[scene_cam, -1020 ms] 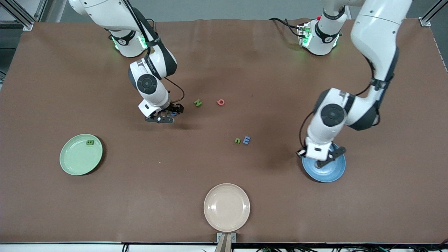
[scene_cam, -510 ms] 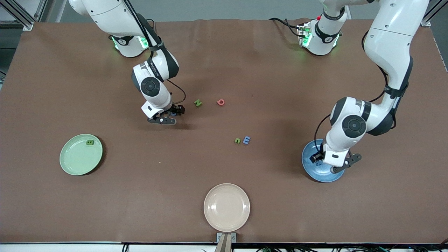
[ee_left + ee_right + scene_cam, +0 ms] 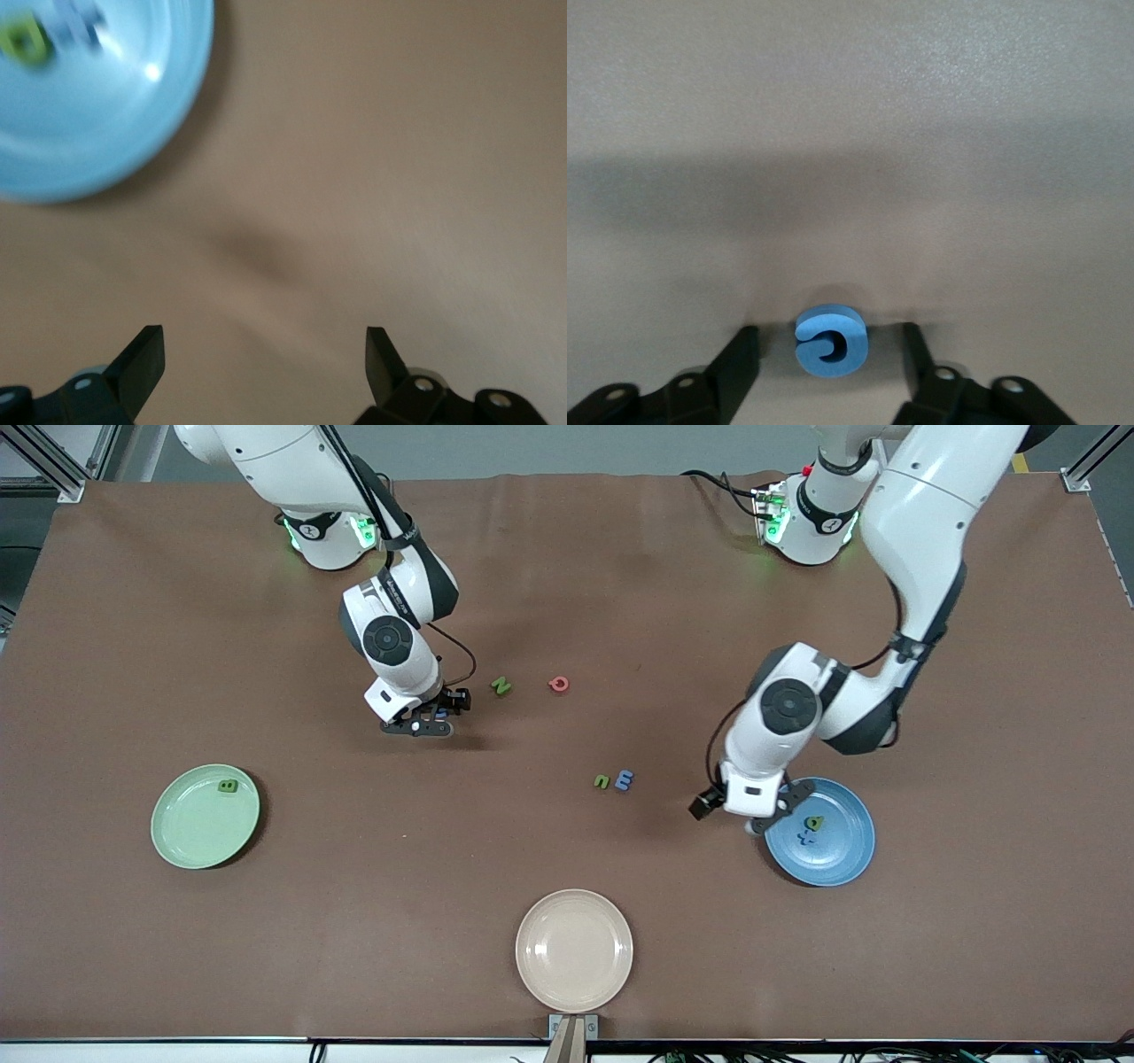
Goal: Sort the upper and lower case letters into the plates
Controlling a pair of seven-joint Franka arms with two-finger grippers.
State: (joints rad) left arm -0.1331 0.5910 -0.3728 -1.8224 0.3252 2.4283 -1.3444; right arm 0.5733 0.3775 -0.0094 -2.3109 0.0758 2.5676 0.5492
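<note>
Front view: the right end effector [image 3: 425, 724] sits low, upper left of centre. The left end effector [image 3: 753, 815] hangs at the blue plate [image 3: 842, 855] rim, lower right; the mint plate [image 3: 190, 837] lies lower left.

Left wrist view: its fingers [image 3: 142, 359] spread wide, empty.

Right wrist view: fingers part-closed beside a blue letter [image 3: 830, 341], no contact visible. An off-centre squeeze could pop it out.
</note>
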